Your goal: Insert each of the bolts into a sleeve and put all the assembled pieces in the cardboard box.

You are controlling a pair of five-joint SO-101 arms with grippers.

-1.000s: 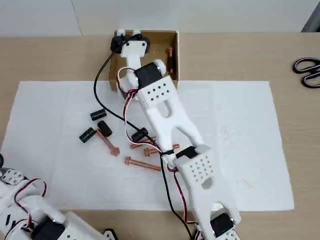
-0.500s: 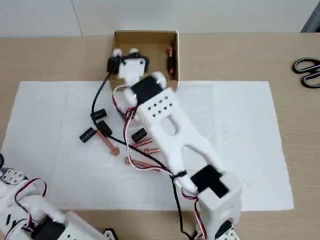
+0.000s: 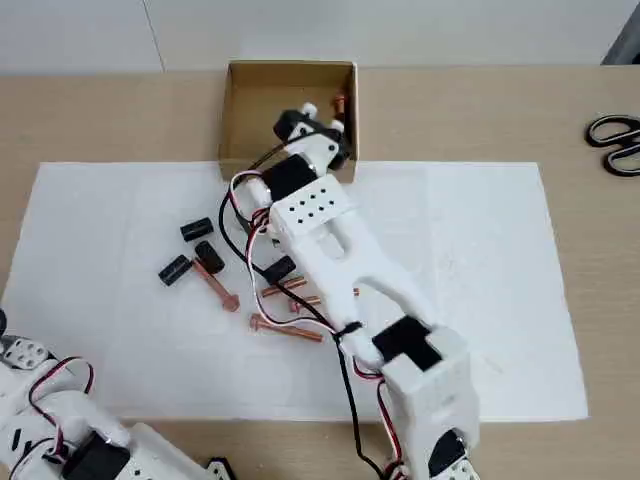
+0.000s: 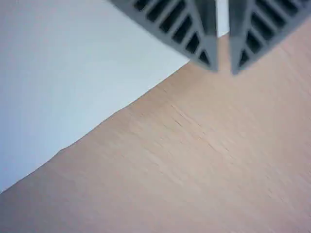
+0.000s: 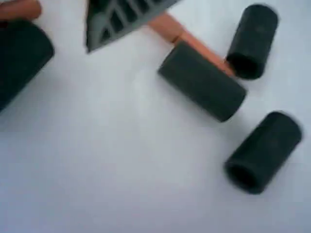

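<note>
The cardboard box [image 3: 226,110] stands at the table's back, with a copper and black piece [image 3: 341,112] by its right wall. My right gripper [image 3: 312,138] hangs over the box's front right corner. One grey finger [image 5: 121,17] shows, with nothing against it, so the gripper is open. Below it lie black sleeves [image 5: 201,87] [image 5: 262,150] [image 5: 252,41], one resting across a copper bolt [image 5: 167,26]. Three sleeves [image 3: 196,228] and loose bolts [image 3: 285,328] lie on the white paper [image 3: 480,280]. My left gripper [image 4: 222,65] is shut and empty over the paper's edge.
Scissors [image 3: 615,140] lie at the table's far right edge. The right arm [image 3: 340,250] stretches diagonally across the paper's middle, above another sleeve [image 3: 278,270] and several bolts. The left arm's base [image 3: 60,430] sits at the front left corner.
The right gripper swung from the box's back left corner to its front right corner, and the arm's elbow drew back and rose. The left arm kept still.
</note>
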